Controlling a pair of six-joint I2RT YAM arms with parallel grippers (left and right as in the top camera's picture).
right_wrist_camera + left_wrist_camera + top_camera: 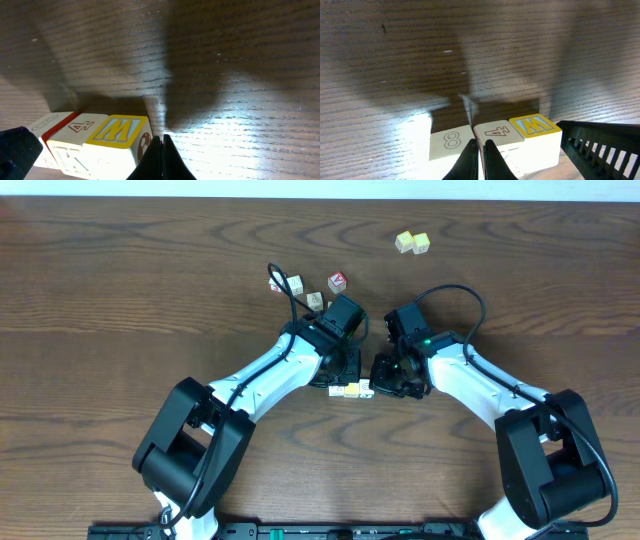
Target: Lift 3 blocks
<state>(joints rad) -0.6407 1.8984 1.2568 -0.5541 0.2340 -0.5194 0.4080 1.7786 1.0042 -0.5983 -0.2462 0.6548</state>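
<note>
The blocks (352,390) lie near the middle of the table (120,280), between the two wrists, set face to face as one short row. The 8 block (451,140) is toward the left arm, the 4 block (497,132) in the middle, and the W block (534,126), with its yellow far side and blue letter, toward the right arm. Lined up this way they act as a single bar, which is likely the point, since neither pincer could take three cubes at once. The bar's long axis runs side to side across the table, roughly parallel to the robot's front, and the 8, 4 and W faces point away from the robot. The right gripper (161,140) has its fingers pinched together with nothing between them. Its closed tips sit against the outer end face of the W block, so it seems to serve as a pusher along the row's axis rather than as a clamp. The left gripper (480,145) is likewise pinched to a narrow point and holds nothing. In its own view the tips hang in front of the seam between the 8 and the 4, and whether they press on the row cannot be told. The row rests on the wood. Farther back, a red-faced cube (337,280), some pale cubes (297,284) beside it and a pale-yellow pair (411,243) lie well apart from the row.
</note>
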